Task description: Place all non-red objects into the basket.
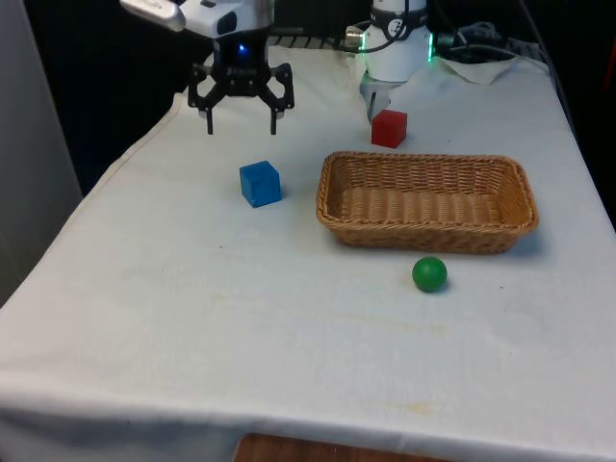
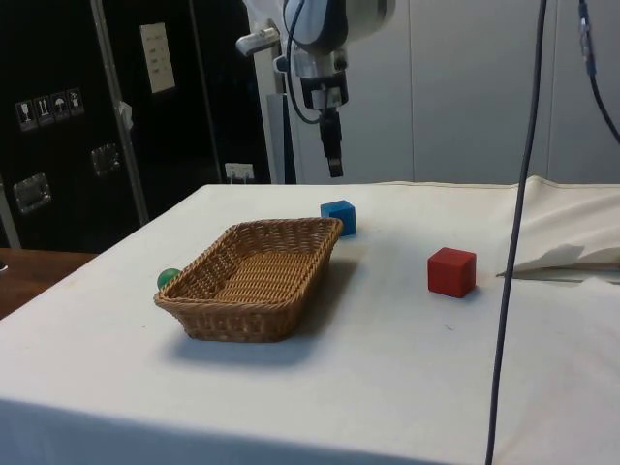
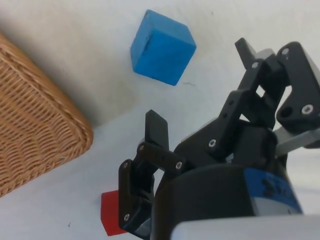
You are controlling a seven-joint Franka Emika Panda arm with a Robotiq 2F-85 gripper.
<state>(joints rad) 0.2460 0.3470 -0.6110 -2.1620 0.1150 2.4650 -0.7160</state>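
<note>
Overhead, the gripper [image 1: 241, 123] hangs with its fingers [image 3: 157, 128] spread apart and nothing between them, above and a little behind the blue cube [image 1: 260, 183], which sits on the counter [image 1: 192, 318] just off the basket's [image 1: 427, 237] end at the front view's left. That height and open stance suit a descent onto the cube, likely the first non-red thing to be taken. The green ball [image 1: 429, 273] lies near the basket's long side facing the front camera, also waiting. The red cube [image 1: 389, 128] stands behind the basket and should stay put. The basket looks empty, so no step is done yet.

From the side, the ball [image 2: 168, 278] is mostly hidden behind the basket's corner. At the wrist, the red cube [image 3: 111, 219] is partly masked by the gripper body, and the basket [image 3: 35, 115] is cut off at the edge.
</note>
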